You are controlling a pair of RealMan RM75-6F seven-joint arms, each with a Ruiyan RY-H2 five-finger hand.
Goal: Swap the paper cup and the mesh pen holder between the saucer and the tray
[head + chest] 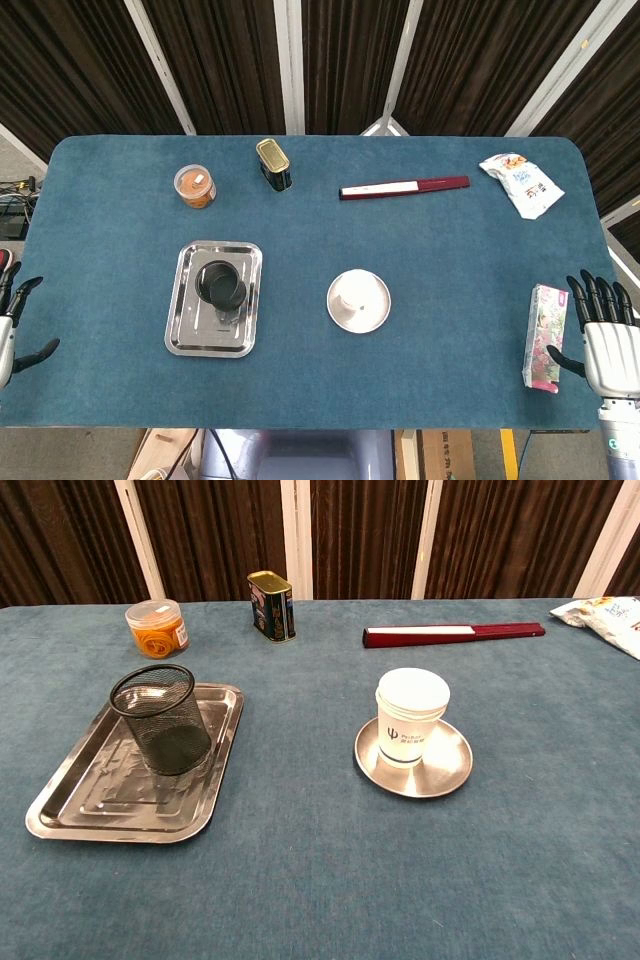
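A black mesh pen holder [164, 718] [221, 284] stands upright on the steel tray [80, 800] [185, 320], left of centre. A white paper cup [410, 717] [358, 295] sits upright on the round metal saucer [450, 765] [340, 315] at the middle of the table. My left hand [10, 325] hangs at the table's left edge, fingers apart, holding nothing. At the right edge my right hand [605, 340] is open too, fingers spread, beside a pink box. Neither hand shows in the chest view.
Along the back stand an orange-filled plastic jar [156, 628] [195, 185], a dark tin can [271, 605] [274, 164] and a red-and-white long box [455, 633] [404, 187]. A snack bag [520, 184] [608, 615] lies back right. A pink carton [544, 337] lies near my right hand.
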